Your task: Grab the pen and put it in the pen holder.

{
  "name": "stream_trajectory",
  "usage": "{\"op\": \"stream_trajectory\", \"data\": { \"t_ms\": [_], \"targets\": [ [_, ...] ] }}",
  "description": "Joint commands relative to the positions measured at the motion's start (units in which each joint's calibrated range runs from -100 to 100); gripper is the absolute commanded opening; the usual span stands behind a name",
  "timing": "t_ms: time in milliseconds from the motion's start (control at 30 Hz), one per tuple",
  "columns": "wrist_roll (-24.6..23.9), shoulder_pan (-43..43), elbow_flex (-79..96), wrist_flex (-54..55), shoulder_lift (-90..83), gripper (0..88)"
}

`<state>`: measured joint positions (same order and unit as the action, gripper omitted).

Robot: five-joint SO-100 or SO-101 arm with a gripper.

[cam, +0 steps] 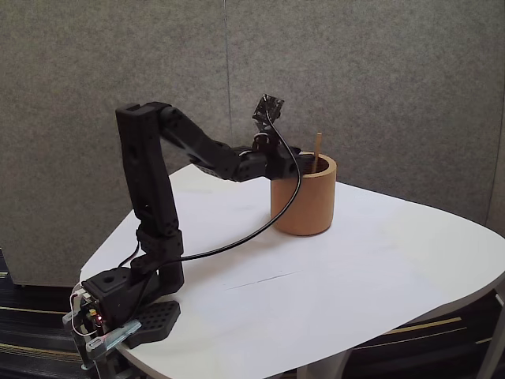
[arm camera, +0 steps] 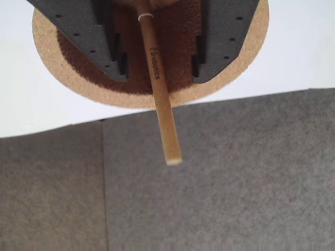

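Placing step: pincer [arm camera: 157,47] open astride pen [arm camera: 159,94], seemingly released, standing in pen holder [cam: 304,207]. Next: withdraw clear.

the fixed view stands off to one side, slightly above the tabletop [cam: 331,284], taking in the whole arm against a grey wall. the wrist view looks close down past the hand [arm camera: 159,78]. both share the pen holder [cam: 304,201] and pen [arm camera: 157,89].
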<state>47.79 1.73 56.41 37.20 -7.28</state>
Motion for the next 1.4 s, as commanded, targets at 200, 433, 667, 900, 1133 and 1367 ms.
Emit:
{"op": "stream_trajectory", "data": {
  "t_ms": [200, 433, 667, 900, 1133, 1367],
  "targets": [
    [0.25, 0.76, -17.51, 0.25, -1.05, 17.0],
    [-0.12, 0.84, -29.60, -11.78, -1.14, 16.9],
    [-1.07, 1.20, -46.21, -41.53, -1.38, 16.6],
    [-12.02, 3.98, -54.24, -60.42, -7.48, 16.5],
    [-19.65, 6.69, -49.28, -74.41, -17.65, 16.5],
    [-25.55, 6.91, -30.60, -78.73, -34.40, 16.5]
  ]
}}
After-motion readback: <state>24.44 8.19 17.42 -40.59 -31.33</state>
